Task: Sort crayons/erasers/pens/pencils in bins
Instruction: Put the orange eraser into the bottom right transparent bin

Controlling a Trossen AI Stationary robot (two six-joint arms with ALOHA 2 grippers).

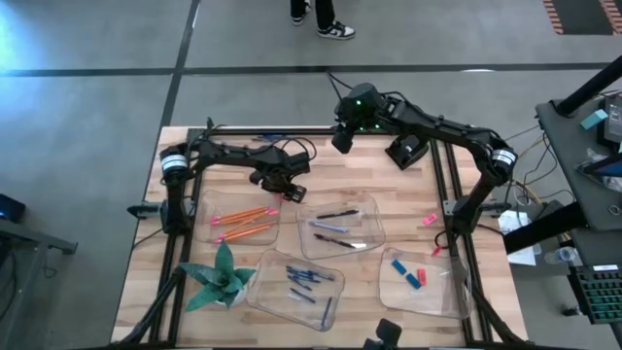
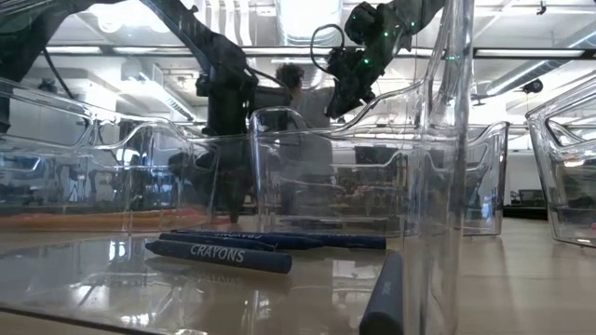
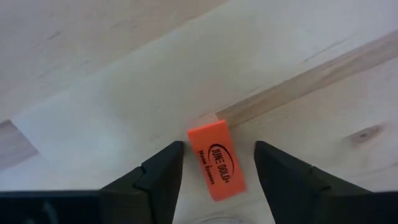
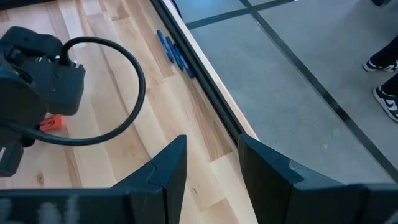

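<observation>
Bright even light; ceiling glare; near bins (image 2: 447, 186) blurred.

We look down on a pale wooden table (image 1: 321, 165) carrying four clear bins (image 1: 340, 226), a green folded-paper plant (image 1: 220, 277) and loose erasers (image 1: 430, 220): an orange-red one (image 3: 217, 160) lies flat on the planks, and blue sticks (image 4: 173, 52) rest along the table's far edge.
</observation>
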